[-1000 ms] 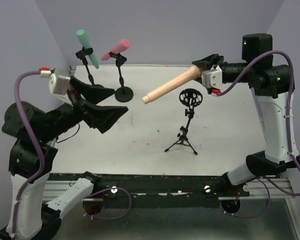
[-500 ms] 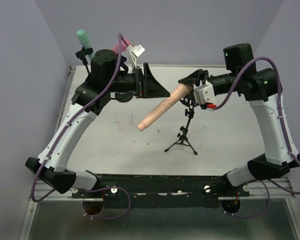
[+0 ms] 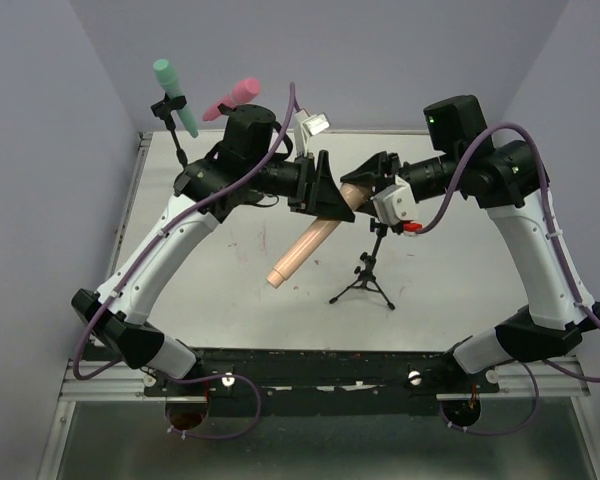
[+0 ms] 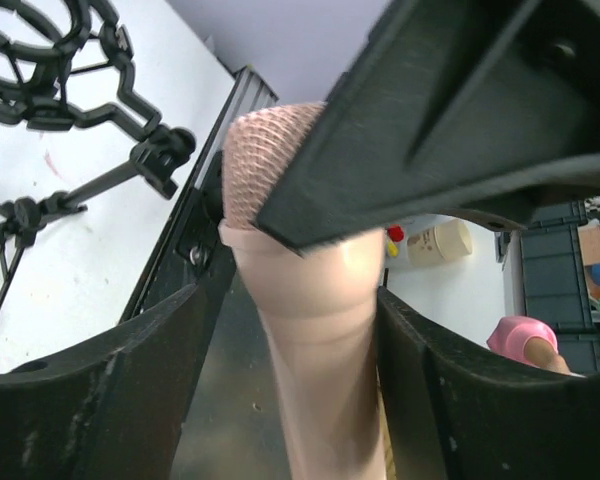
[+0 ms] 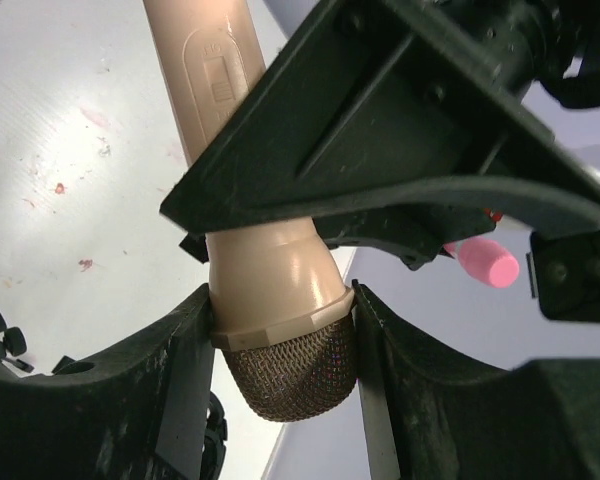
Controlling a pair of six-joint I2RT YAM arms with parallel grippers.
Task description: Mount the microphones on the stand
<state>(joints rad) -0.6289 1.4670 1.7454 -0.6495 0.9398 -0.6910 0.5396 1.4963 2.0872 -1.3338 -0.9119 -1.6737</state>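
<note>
1. Midair above the white counter (image 3: pixel 460 290), the peach-tan microphone (image 3: pixel 305 247) hangs tilted. Its mesh head is up and to the right, and its tail points down to the left, clear of the surface.
2. The right pincer (image 5: pixel 275 330) grips it at the collar just under the mesh head, with one finger pressed against each side.
3. The left pincer (image 4: pixel 300 290) straddles the body right beside that grip, with a finger close along each flank. I cannot tell whether they press on it.
4. The black tripod stand (image 3: pixel 370 270) stands on the counter just below and to the right of the microphone, not touching it. Its ring mount (image 4: pixel 40 60) shows in the left wrist view.
5. At the far left back, the teal-green microphone (image 3: pixel 173 95) sits head up in the clip of a tall stand (image 3: pixel 180 145). The pink microphone (image 3: pixel 235 97) is just to its right, its stand hidden behind the left arm.
</note>
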